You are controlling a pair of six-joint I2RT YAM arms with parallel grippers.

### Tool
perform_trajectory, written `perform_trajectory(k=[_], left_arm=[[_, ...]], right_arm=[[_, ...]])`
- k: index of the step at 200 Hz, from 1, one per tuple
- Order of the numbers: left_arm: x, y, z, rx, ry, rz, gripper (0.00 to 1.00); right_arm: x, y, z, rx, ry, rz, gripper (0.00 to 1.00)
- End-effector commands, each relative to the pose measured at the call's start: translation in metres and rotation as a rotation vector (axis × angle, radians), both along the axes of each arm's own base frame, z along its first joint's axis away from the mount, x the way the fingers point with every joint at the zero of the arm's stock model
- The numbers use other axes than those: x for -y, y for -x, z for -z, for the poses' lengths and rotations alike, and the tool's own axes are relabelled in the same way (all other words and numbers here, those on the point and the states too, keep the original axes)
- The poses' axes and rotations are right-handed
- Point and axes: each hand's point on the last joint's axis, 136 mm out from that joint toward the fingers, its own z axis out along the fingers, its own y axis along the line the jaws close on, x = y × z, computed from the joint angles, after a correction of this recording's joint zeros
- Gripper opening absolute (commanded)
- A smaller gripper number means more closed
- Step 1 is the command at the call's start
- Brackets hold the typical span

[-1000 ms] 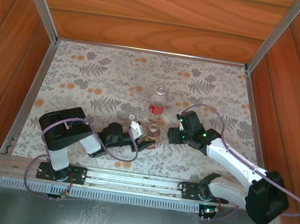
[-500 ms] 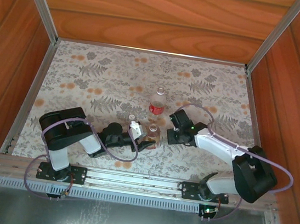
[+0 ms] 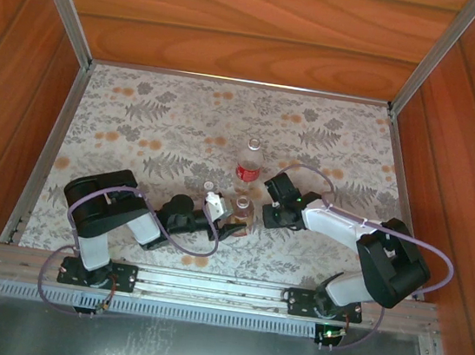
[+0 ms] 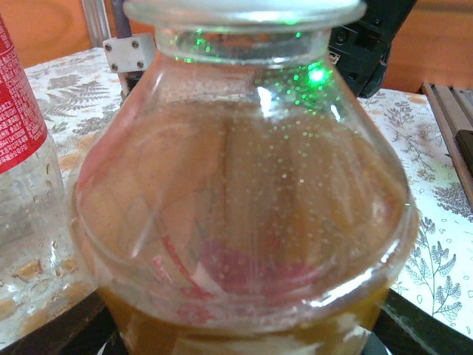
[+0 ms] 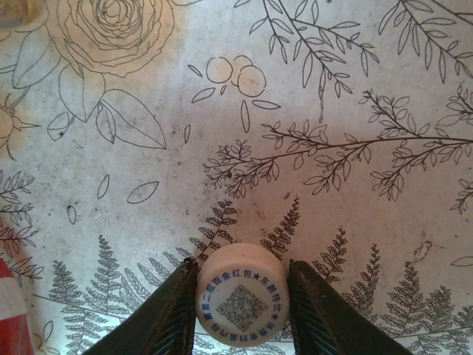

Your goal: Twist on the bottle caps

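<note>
The left fingers (image 4: 415, 333) are closed on the amber bottle (image 4: 244, 214). In the left wrist view their dark tips sit at either side of the bottle's lower body, and the bottle stands upright on the counter (image 3: 139, 129). In the top external view the amber bottle (image 3: 241, 210) is at the centre of the counter near its front edge, directly ahead of the left arm (image 3: 106, 213). The clear bottle (image 3: 249, 163) with the red label stands upright just behind it, apart from it. In the left wrist view, the clear bottle (image 4: 22, 148) appears at the left edge. The right fingers (image 5: 171, 318) are closed against a bottle cap (image 5: 241, 302), one finger on each side. The cap lies flat on the floral counter (image 5: 332, 89), and its printed top with a square code faces the right wrist camera. In the top external view the right arm (image 3: 345, 227) reaches in low from the right, with its fingers (image 3: 270, 210) just beside the amber bottle. A small pale round item (image 3: 208, 186), possibly the second cap, lies on the counter to the left of the two bottles; it is too small to identify with certainty.
</note>
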Motion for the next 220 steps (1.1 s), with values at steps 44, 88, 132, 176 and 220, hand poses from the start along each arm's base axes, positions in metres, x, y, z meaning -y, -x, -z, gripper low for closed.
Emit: perform_trajectory(k=[44, 88, 132, 176, 220], left_arm=[[0.003, 0.004, 0.008, -0.019, -0.008, 0.012, 0.66], [0.009, 0.002, 0.011, -0.021, -0.011, 0.025, 0.66], [0.016, 0.001, 0.011, -0.015, -0.008, 0.042, 0.66], [0.018, 0.001, 0.016, -0.021, -0.015, 0.047, 0.66], [0.019, 0.002, 0.019, -0.022, -0.022, 0.054, 0.66]], right_arm=[[-0.001, 0.001, -0.018, 0.020, -0.018, 0.016, 0.37], [0.013, 0.016, -0.048, 0.027, -0.022, 0.030, 0.37], [0.018, 0.030, -0.094, 0.013, -0.026, -0.018, 0.37], [0.009, 0.026, -0.150, 0.036, -0.045, -0.087, 0.38], [-0.011, 0.022, -0.188, 0.048, -0.030, -0.170, 0.38]])
